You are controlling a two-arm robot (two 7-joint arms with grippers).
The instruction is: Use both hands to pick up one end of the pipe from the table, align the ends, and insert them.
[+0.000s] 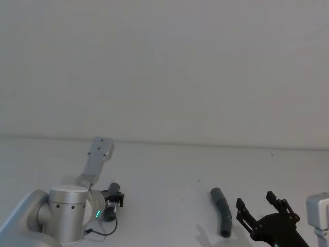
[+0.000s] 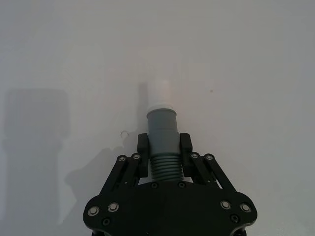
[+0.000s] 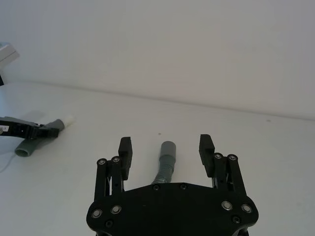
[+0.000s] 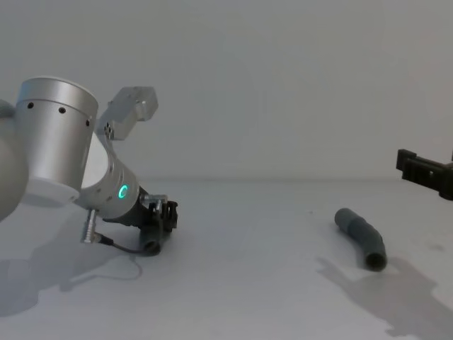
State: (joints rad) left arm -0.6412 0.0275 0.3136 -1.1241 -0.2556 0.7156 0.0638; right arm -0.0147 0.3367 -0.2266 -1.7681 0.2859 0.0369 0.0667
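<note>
Two pieces of pipe need to be joined, and one of them is already held. My black two-fingered left gripper (image 2: 164,138) is squeezed tight on the short dark grey plastic tube piece (image 2: 162,123), with its fingers (image 2: 143,145) pressed on the ribbed part near the back. I think that hold is good, because it leaves the white plug tip (image 2: 160,93) sticking out free in front, ready to go into the other piece. That gripper sits low on my left side, right down by the plain white-grey table (image 1: 164,175). I cannot tell if the short piece is off the table or touching it. The longer dark grey bent plastic tube piece (image 1: 222,212) lies flat on the table on my right side, well apart from the short one, and nothing holds it. My black two-fingered right gripper (image 3: 166,140) hangs above it with its fingers (image 3: 125,150) spread wide. In the right wrist view the tube shows in the gap between them, so I judge it is lined up to come down. The chest view shows it up in the air, not around the tube yet. Next I would lower it and close on the middle of the tube, so the open round mouth (image 4: 376,261) is left clear for the white tip.
</note>
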